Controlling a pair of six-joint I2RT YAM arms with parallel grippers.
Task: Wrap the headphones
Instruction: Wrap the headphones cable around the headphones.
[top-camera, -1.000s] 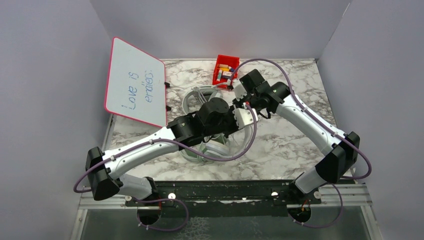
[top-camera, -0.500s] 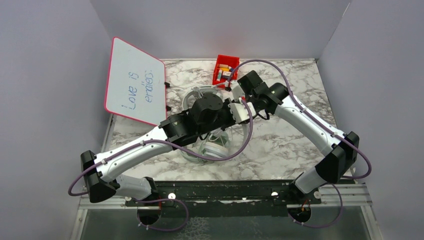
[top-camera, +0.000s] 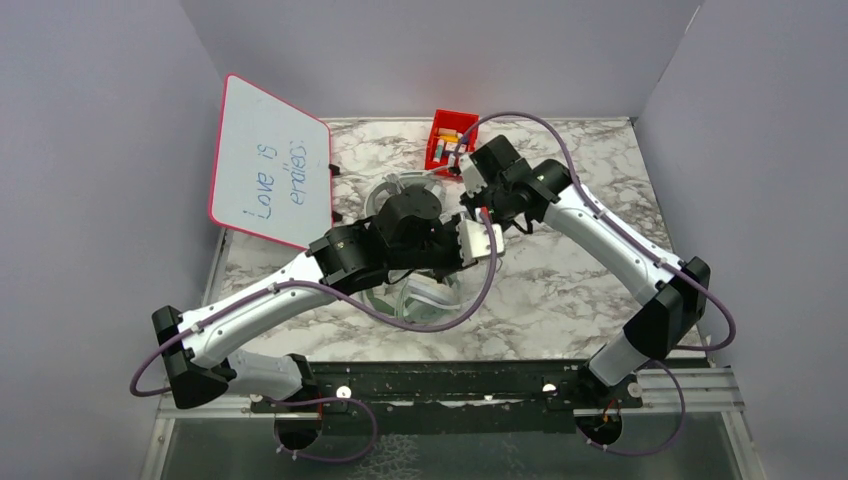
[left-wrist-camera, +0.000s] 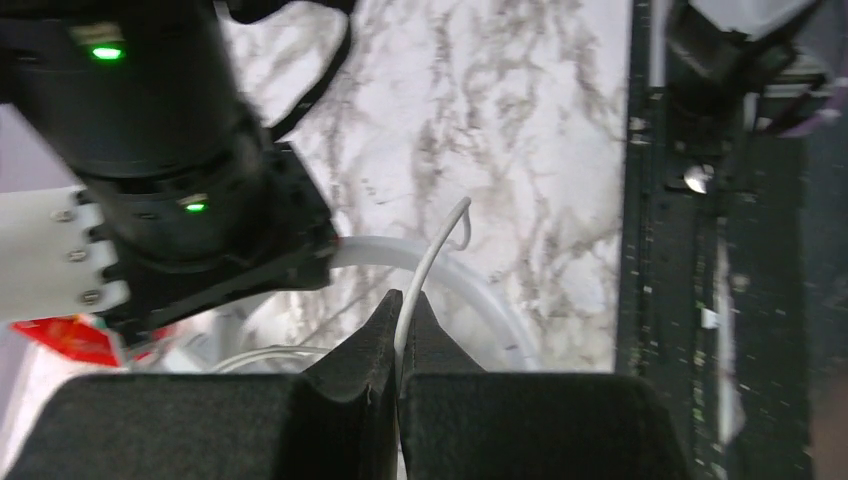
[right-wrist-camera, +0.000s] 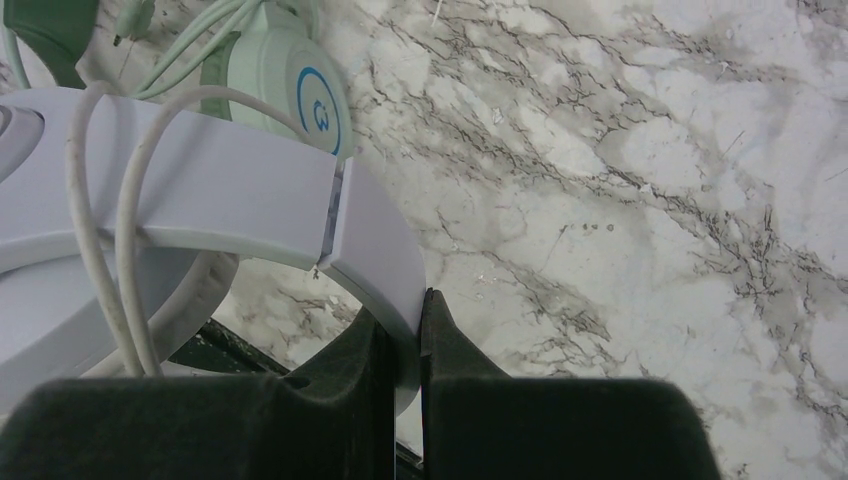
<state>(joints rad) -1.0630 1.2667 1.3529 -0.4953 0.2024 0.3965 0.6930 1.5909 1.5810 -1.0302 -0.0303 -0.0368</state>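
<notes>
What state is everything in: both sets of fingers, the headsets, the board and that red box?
left fingers: shut, pinching a thin white cable.
right fingers: shut on the band of the grey-white headset.
grey-white headset: held by its band, with a white cable looped twice over it.
mint-green headset: lying on the table, not held.
red bin: open-topped, small items inside.
whiteboard: propped at a tilt, written on.

The top external camera looks down from above and behind onto the whole marble table (top-camera: 560, 300). Both wrist cameras face that marble from close by; the left also catches the near rail (left-wrist-camera: 670, 300), the right a white headband (right-wrist-camera: 230, 190).
</notes>
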